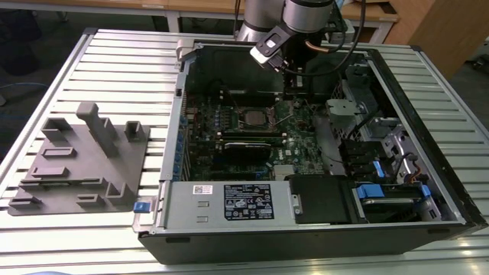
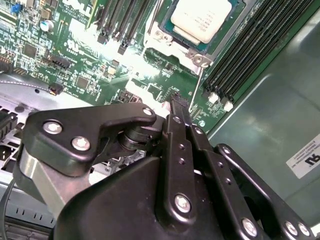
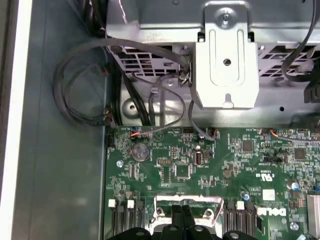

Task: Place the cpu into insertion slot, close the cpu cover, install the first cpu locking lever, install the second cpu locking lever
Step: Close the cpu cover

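Just ahead of the hand point(image 2: 177, 107), apart from it, the cpu point(image 2: 205, 17).

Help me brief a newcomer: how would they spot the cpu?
Look inside the open computer case, at the green circuit board. Near its middle sits the cpu, a small flat square with a dull silver top, unlike the long black slots beside it.

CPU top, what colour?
The cpu top is dull silver-grey; clearest in the second wrist view.
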Controlling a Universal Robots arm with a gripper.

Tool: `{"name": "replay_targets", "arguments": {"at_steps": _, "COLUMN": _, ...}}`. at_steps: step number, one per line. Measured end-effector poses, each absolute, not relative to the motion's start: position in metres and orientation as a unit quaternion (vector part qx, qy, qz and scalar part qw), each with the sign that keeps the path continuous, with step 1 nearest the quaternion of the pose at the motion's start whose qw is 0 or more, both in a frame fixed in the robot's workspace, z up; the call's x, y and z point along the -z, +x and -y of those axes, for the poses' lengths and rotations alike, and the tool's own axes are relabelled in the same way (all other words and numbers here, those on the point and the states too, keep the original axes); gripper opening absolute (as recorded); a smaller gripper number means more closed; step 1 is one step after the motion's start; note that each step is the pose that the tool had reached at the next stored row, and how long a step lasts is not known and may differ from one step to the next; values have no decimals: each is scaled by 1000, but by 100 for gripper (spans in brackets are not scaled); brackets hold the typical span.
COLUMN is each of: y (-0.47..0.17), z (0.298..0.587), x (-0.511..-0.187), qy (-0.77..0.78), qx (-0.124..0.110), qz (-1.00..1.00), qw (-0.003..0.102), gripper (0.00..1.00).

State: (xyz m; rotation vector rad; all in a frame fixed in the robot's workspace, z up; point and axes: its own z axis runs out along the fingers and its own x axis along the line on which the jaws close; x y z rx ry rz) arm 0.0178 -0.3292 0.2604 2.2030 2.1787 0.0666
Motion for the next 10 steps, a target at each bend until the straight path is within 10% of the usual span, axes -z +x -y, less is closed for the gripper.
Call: {"name": "replay_targets", "arguments": {"at_steps": 10, "y": 18, "z": 329, "x": -262, "qy": 711, "qx": -22, "qz": -703, "qw": 21, "gripper": 11}}
